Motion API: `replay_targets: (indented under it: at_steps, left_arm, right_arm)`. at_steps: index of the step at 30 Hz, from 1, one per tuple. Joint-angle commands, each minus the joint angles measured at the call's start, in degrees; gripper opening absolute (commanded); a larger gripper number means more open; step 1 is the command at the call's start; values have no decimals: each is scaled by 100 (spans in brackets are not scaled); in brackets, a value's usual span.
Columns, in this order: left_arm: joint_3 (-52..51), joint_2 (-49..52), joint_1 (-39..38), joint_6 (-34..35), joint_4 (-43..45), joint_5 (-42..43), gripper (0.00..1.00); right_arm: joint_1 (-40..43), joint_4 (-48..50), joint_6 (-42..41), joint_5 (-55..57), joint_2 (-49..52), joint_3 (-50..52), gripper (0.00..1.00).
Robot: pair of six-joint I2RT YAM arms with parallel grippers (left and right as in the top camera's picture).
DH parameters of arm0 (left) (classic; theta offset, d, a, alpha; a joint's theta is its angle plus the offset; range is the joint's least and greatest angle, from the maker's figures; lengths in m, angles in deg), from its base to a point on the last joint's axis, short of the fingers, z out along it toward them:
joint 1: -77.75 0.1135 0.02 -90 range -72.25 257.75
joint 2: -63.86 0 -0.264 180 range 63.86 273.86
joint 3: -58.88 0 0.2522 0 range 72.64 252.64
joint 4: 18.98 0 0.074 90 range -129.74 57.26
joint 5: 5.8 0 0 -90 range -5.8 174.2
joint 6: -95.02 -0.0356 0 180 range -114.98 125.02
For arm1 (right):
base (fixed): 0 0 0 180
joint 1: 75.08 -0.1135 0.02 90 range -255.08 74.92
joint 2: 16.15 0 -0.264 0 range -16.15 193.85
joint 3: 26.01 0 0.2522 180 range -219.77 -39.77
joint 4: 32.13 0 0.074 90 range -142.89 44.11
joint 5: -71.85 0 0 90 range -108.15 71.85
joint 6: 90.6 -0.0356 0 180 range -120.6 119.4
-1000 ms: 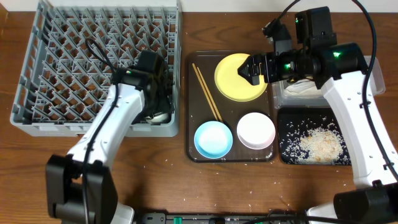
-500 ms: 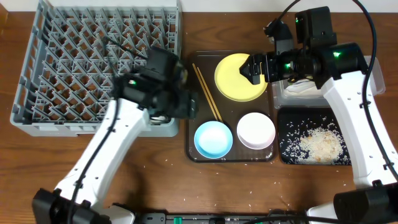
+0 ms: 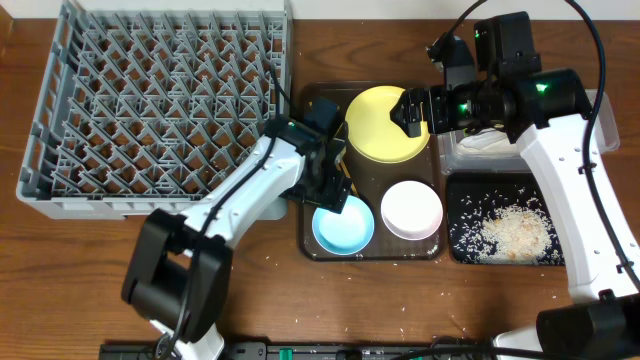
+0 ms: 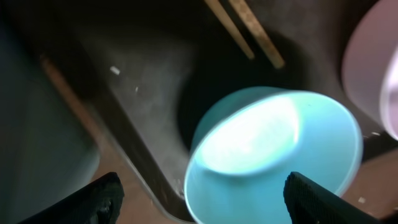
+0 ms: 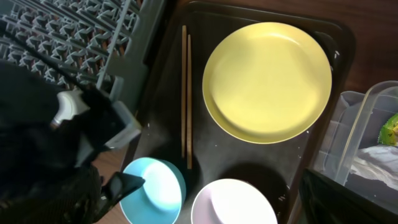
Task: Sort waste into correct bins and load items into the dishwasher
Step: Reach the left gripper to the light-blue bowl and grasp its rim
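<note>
Left pincer spread wide, empty, just above blue bowl on brown tray, right pincer wide open, empty, over right part of yellow plate, chopsticks and white bowl on same tray, rice in black tray, grey rack at left.

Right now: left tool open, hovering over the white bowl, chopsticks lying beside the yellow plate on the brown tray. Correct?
One error: the left tool is open over the light blue bowl, not the white bowl next to it. The left wrist view shows this. The chopsticks do lie beside the yellow plate on the brown tray.
</note>
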Motion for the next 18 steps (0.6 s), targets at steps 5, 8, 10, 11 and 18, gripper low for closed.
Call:
replay_targets:
  at_steps: [5,8,10,11,18]
  left_arm:
    - [-55,566,4,-925,219,188,83]
    - [-55,780,4,-1073,219,188,82]
    - [-55,901,4,-1082,219,188,82]
    - [-55,933,4,-1082,216,192,81]
    - [-55,1047,4,-1469,225,973,66]
  right_arm:
    - [-11,-15,-50,57,-22,0,99]
    - [-11,-20,-50,57,-22,0,99]
    - [-11,-20,-50,57,-22,0,99]
    - [-13,-17,-50,57,-22,0,99]
    - [-13,4,-52,55,-22,0,99]
